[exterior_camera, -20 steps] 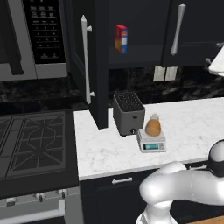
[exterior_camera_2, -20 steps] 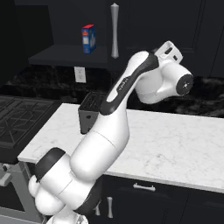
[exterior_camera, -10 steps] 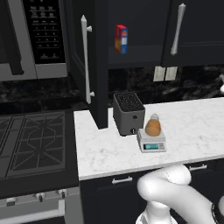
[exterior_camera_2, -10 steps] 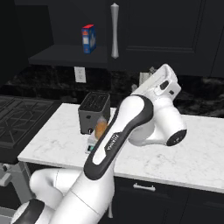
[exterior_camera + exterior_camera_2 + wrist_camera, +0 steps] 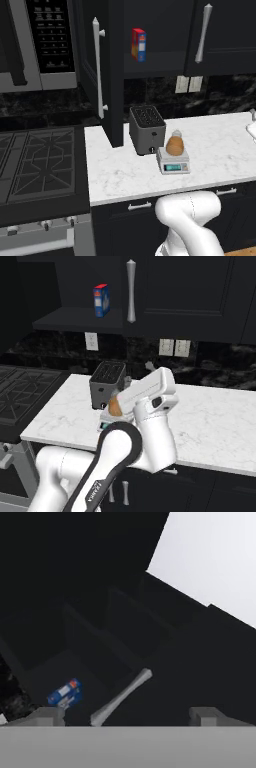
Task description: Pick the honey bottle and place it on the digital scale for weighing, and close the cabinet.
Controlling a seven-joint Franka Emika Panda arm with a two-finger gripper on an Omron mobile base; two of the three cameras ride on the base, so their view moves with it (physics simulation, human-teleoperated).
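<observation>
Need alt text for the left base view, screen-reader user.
The honey bottle stands on the digital scale on a white marble counter, beside a dark toaster. Above, the black cabinet has its left door swung open, showing a red, blue and yellow box on the shelf. A microwave and stove sit to the left.

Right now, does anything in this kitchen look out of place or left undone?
Yes. One door of the black upper cabinet stands wide open, swung out over the counter, and shows the shelf with a red, blue and yellow box. The honey bottle already sits upright on the digital scale. Nothing looks spilled or damaged.
</observation>
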